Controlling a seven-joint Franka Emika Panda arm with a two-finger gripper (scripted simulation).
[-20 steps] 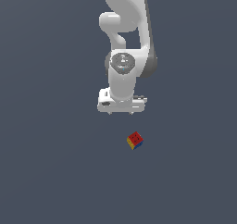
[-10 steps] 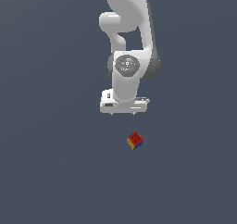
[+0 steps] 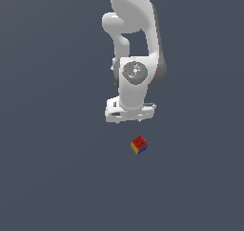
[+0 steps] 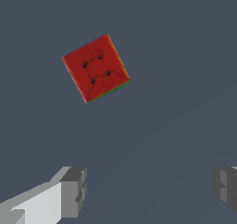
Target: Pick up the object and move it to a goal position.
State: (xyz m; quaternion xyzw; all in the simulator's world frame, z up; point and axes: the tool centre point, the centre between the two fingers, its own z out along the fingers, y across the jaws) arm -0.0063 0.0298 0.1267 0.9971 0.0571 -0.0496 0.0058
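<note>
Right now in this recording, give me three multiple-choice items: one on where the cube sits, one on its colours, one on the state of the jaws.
1. Where is the cube relative to the gripper in the exterior view?
A. Clamped between the jaws
B. On the grey surface, lower in the picture than the gripper, apart from it
C. Resting on top of the arm

2. Which face colour is turned toward the wrist camera?
A. Red
B. White
C. Purple

3. How do the jaws stand?
A. Shut on the cube
B. Shut on nothing
C. Open, with nothing between them

Answers: 1 B, bare surface shows between cube and gripper. 2 A, the wrist view shows a red face. 3 C, the two fingertips sit far apart with only the floor between.
</note>
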